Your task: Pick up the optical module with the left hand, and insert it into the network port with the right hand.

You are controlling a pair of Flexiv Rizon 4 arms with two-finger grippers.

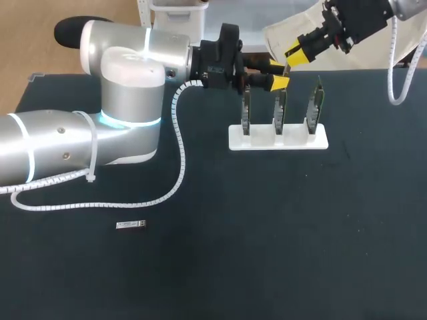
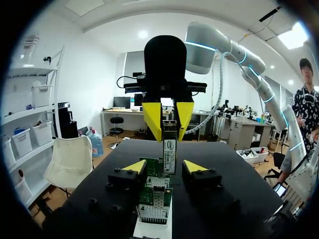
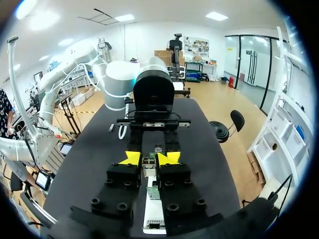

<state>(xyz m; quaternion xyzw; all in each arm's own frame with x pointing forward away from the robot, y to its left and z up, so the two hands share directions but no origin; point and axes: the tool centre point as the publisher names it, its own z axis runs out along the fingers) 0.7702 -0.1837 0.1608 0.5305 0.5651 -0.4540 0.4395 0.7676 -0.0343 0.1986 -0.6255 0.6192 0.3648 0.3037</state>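
My right gripper clamps the slim silver optical module upright above the green circuit cards. My left gripper has its jaws open alongside

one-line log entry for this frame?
right gripper: shut on optical module | left gripper: open, flanking it | module by middle board in white stand

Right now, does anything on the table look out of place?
Yes: a small silver module lies loose and alone, well left of the white card holder, while the right gripper holds an optical module over the cards.
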